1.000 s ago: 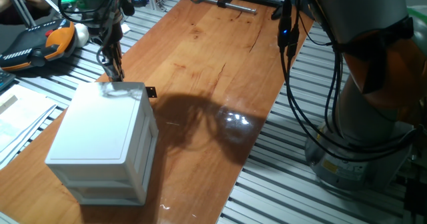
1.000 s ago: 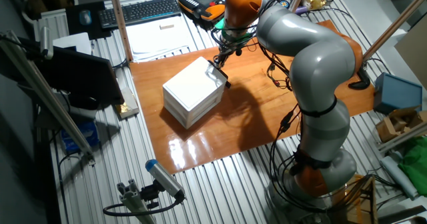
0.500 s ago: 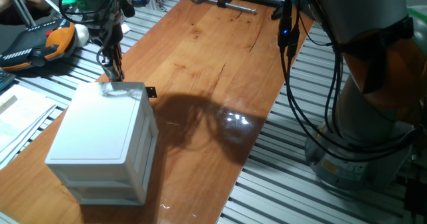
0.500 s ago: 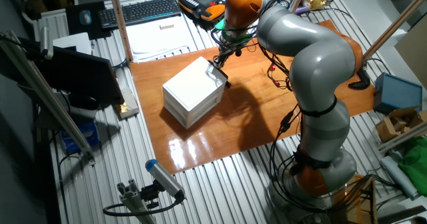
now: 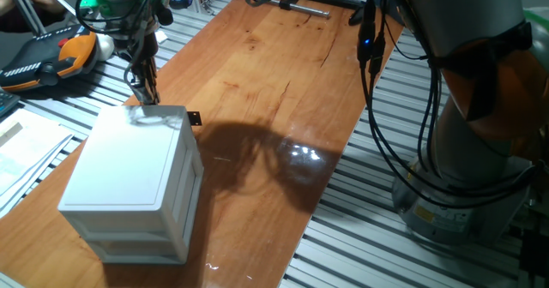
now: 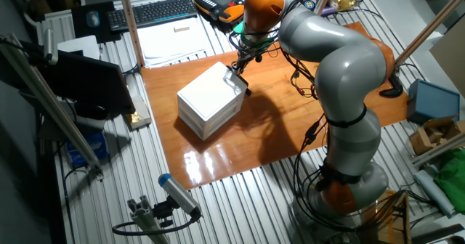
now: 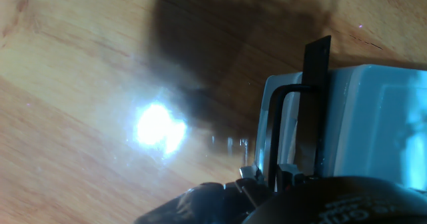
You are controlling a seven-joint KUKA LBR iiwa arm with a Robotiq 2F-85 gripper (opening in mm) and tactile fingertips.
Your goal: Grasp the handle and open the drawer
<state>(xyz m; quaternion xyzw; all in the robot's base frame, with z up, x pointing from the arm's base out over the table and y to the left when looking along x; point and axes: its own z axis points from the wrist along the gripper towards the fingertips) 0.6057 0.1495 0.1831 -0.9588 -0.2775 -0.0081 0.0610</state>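
The white cabinet (image 5: 133, 185) is sitting on the wooden table (image 5: 283, 91), and everything here is placed from it. The drawer (image 5: 190, 155) is lying in its upper tier, looking closed, with the small black handle (image 5: 194, 118) sticking out at the cabinet's top far right corner. The gripper (image 5: 147, 93) is hanging just above the cabinet's far top edge, beside that handle; whether its fingers are closed or apart is hard to tell, even in the blurred hand view, where the handle (image 7: 317, 57) is jutting past the white drawer front (image 7: 373, 124). The grey arm (image 6: 334, 62) is reaching over from the right of the cabinet. A keyboard (image 6: 149, 11) and papers (image 6: 178, 37) are lying behind it.
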